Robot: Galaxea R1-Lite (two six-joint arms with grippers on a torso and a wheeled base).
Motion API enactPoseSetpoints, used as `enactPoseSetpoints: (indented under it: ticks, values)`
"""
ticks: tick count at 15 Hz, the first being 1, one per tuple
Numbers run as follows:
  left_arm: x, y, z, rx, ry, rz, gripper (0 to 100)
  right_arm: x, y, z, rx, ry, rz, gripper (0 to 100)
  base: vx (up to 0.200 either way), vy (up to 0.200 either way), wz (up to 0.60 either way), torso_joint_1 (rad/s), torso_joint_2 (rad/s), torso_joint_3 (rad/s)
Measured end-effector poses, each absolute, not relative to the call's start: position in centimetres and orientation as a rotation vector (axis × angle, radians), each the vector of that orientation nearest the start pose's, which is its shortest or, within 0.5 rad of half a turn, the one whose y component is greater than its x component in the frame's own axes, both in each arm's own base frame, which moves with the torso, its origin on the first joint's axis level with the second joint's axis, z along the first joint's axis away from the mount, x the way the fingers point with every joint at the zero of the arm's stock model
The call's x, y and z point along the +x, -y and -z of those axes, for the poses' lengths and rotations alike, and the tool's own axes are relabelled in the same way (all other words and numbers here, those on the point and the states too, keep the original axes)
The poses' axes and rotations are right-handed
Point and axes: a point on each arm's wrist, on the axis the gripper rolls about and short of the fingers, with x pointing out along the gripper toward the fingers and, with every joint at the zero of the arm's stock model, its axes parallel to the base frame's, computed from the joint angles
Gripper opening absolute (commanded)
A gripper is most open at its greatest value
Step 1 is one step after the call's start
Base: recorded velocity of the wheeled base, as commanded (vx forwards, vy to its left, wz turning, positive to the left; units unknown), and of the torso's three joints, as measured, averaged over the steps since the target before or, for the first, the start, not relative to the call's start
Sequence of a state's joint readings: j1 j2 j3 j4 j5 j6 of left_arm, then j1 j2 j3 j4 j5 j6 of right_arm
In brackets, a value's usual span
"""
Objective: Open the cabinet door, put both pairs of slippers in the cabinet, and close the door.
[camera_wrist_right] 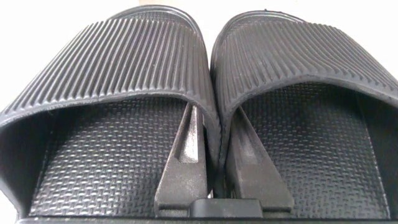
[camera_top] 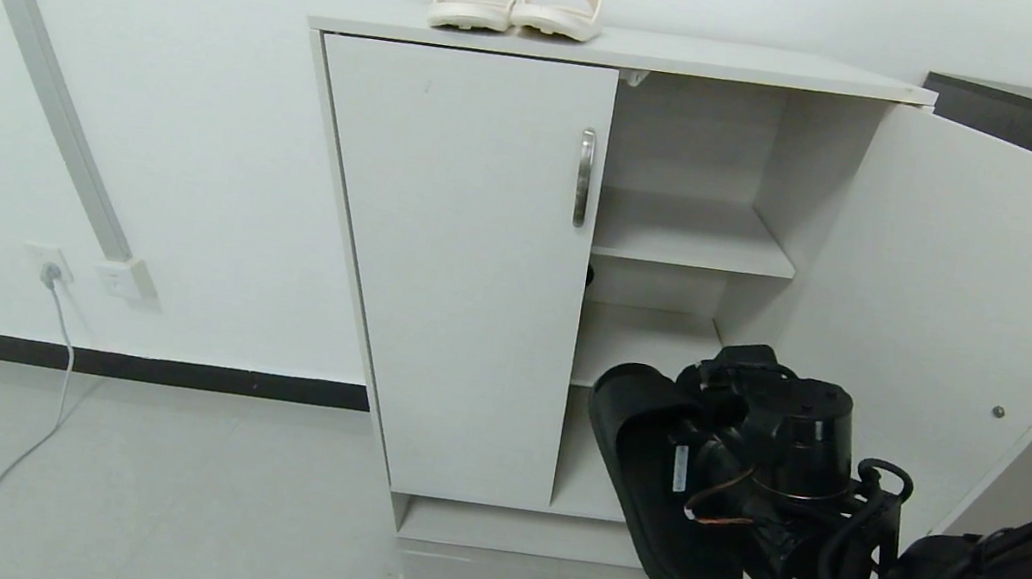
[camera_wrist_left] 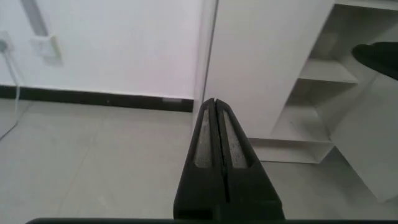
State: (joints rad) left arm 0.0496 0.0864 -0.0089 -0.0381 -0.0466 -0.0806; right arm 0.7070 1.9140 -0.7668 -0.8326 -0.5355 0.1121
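We see right gripper (camera_wrist_right: 216,118) clamped on black slippers (camera_top: 651,480) by their inner edges, before open cabinet (camera_top: 770,66); left gripper (camera_wrist_left: 214,106) closed, empty.

I log bright, even, diffuse light; faint shadow inside the cabinet (camera_top: 448,270); head view bows near 3 o'clock.
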Motion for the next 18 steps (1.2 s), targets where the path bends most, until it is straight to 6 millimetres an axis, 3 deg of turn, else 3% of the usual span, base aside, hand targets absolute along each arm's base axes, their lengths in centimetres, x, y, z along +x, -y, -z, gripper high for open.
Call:
enactPoseSetpoints:
  ticks: [3, 6, 10, 14, 18]
  values:
    - [-1.8, 0.0, -8.2, -0.146, -0.038, 0.058, 0, 26.3, -21.0, -12.3, -0.074, -0.267, -0.158, 0, 0.0, 0.0, 0.0, 0.0, 0.0, 0.0]
    - [-2.1, -0.3, -7.8, -0.051, -0.014, -0.096, 0, 26.1, -21.1, -12.1, -0.08, -0.273, -0.163, 0, 0.0, 0.0, 0.0, 0.0, 0.0, 0.0]
    - [-2.3, 0.0, -7.6, -0.012, -0.003, -0.02, 0, 26.4, -21.5, -12.3, -0.067, -0.25, -0.154, 0, 0.0, 0.0, 0.0, 0.0, 0.0, 0.0]
    - [-2.3, 0.0, -7.6, -0.074, 0.001, -0.015, 0, 28.7, -22.7, -13.0, -0.017, -0.172, 0.039, 0, 0.0, 0.0, 0.0, 0.0, 0.0, 0.0]
    - [-2.3, 0.0, -7.7, -0.075, 0.004, -0.014, 0, 30.5, -23.7, -12.4, 0.005, -0.15, 0.102, 0, 0.0, -0.2, 0.0, 0.001, 0.0, 0.004]
